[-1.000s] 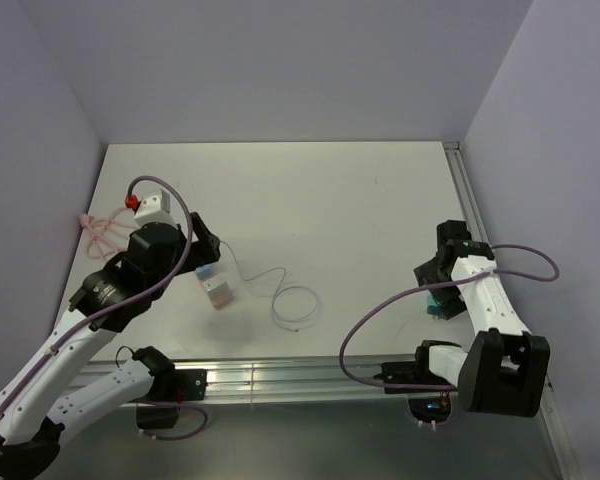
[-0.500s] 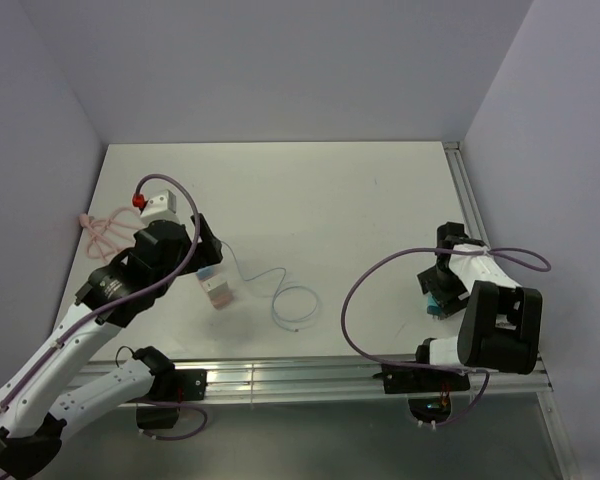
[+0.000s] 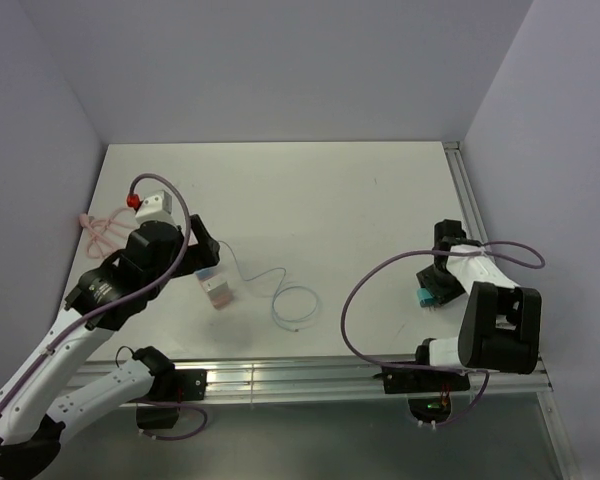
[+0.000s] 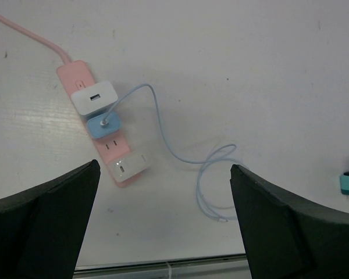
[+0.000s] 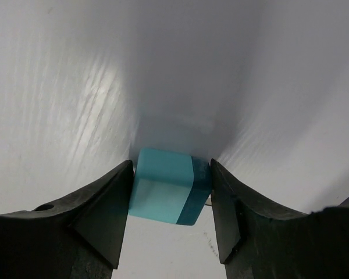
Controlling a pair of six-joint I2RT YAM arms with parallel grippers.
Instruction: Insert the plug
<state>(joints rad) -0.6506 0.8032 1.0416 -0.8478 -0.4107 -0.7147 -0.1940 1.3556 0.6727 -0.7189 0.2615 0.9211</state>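
The pink socket strip (image 3: 217,290) (image 4: 74,72) lies at the front left, with a white adapter (image 4: 94,97) and a blue adapter (image 4: 103,123) plugged into it. A thin pale wire (image 3: 296,306) (image 4: 163,133) runs from the blue adapter into a loop. Its tiny plug head (image 4: 225,220) lies loose on the table. My left gripper (image 3: 204,252) (image 4: 165,168) hangs open above the strip, holding nothing. At the right edge, my right gripper (image 3: 427,297) (image 5: 171,192) has its fingers against both sides of a teal adapter block (image 3: 422,298) (image 5: 163,183) on the table.
A pink cord (image 3: 100,228) is coiled at the far left. A metal rail (image 3: 280,378) runs along the near edge and another (image 3: 468,200) along the right side. Purple arm cables arc over the front right.
My right gripper's jaws have closed in from wide open onto the teal block, and the right arm has folded down over it. My left arm has barely shifted.
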